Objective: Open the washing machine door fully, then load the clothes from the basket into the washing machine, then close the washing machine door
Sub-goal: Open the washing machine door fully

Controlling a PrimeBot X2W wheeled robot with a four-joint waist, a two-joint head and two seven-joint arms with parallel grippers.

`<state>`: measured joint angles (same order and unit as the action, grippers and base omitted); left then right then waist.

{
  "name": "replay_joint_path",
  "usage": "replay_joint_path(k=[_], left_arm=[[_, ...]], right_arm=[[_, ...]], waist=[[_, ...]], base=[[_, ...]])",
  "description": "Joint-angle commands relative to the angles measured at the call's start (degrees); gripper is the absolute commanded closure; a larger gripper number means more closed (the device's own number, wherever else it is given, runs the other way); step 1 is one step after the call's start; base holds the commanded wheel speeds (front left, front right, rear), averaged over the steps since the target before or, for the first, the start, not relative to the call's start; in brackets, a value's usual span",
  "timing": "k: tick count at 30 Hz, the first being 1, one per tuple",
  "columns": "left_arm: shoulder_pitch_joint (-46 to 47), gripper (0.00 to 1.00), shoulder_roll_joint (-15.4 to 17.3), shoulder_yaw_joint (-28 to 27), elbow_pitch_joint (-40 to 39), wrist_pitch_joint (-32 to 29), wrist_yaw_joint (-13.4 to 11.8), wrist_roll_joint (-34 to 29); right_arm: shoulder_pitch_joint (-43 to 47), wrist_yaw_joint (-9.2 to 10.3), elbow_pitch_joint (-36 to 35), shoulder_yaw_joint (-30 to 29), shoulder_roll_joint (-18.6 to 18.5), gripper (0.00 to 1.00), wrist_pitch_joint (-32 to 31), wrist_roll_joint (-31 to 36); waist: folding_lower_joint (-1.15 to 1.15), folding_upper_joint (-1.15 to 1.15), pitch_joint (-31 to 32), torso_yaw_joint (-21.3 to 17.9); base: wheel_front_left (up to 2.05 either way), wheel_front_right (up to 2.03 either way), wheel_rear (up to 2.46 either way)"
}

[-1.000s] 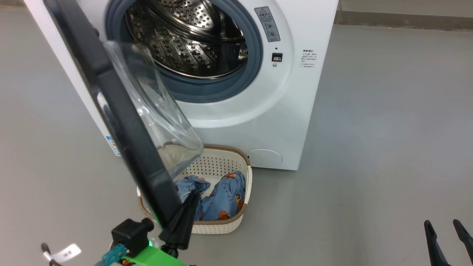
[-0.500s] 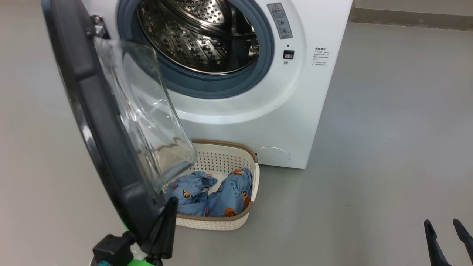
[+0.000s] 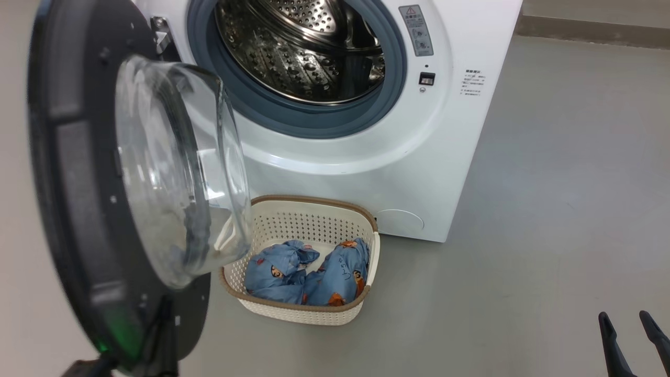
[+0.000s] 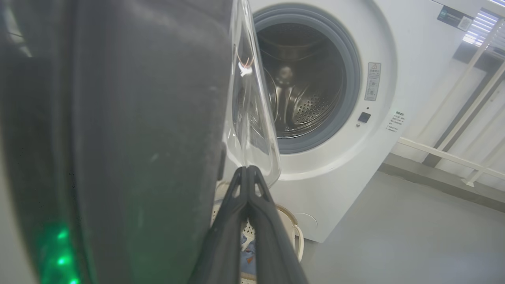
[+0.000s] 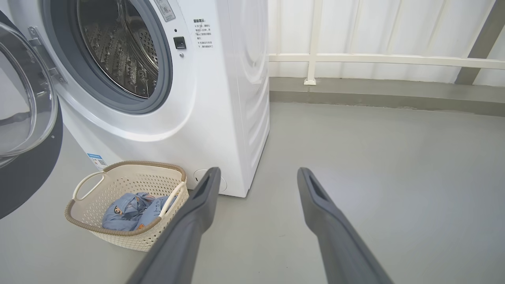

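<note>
The white washing machine [image 3: 366, 157] stands with its steel drum [image 3: 303, 47] exposed. Its black-rimmed door [image 3: 68, 209] is swung out to the left, the glass bowl [image 3: 172, 173] facing right. My left gripper [image 3: 165, 324] is shut with nothing in it. Its tips rest against the door's inner face by the bowl, as the left wrist view shows the gripper [image 4: 247, 171] beside the door [image 4: 118, 138]. The cream basket [image 3: 314, 201] sits on the floor before the machine and holds the light-blue clothes [image 3: 309, 275]. My right gripper [image 3: 631, 335] hangs open at the lower right, apart from everything; the right wrist view has this gripper [image 5: 256, 175] to the right of the basket [image 5: 118, 236].
Grey floor [image 3: 549, 209] spreads to the right of the machine. A white railing [image 5: 375, 59] and a low grey kerb [image 5: 375, 92] run behind it. The open door overhangs the basket's left end.
The door has swung further out to the left, and my shut left gripper went left with it. The head camera also shifted. The right gripper stayed put.
</note>
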<state>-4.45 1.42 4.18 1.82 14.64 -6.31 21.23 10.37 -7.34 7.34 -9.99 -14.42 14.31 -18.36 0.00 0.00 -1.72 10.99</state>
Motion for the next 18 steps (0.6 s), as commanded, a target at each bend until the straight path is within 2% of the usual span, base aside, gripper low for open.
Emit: replay_joint_path(k=[1,5,10,18], left_arm=[[1.01,1.0,1.45,-4.32,-1.53,0.36,-0.85,1.22],[0.84,1.0,1.45,-9.05,-1.5,0.36,-0.42,2.1],[2.04,1.0,2.11,-14.01,-0.15,0.36,0.65,0.19],[7.26,1.0,5.12,-20.58,4.03,0.36,1.64,-2.54]], right_arm=[[-0.9,-0.14,-1.32,1.17,-1.33,0.0,0.69,-0.25],[-0.9,-0.14,-1.5,1.04,-1.14,0.0,0.69,-0.26],[-1.09,-0.14,-1.69,0.91,-1.16,0.0,0.69,-0.32],[-1.88,-0.14,-2.14,0.84,-1.71,0.0,0.69,-0.5]], waist=[[0.0,0.0,-0.07,0.28],[0.0,0.0,-0.5,0.88],[0.0,0.0,-1.43,1.69],[0.0,0.0,-3.63,2.67]], base=[[0.0,0.0,0.0],[0.0,0.0,0.0],[0.0,0.0,0.0],[0.0,0.0,0.0]])
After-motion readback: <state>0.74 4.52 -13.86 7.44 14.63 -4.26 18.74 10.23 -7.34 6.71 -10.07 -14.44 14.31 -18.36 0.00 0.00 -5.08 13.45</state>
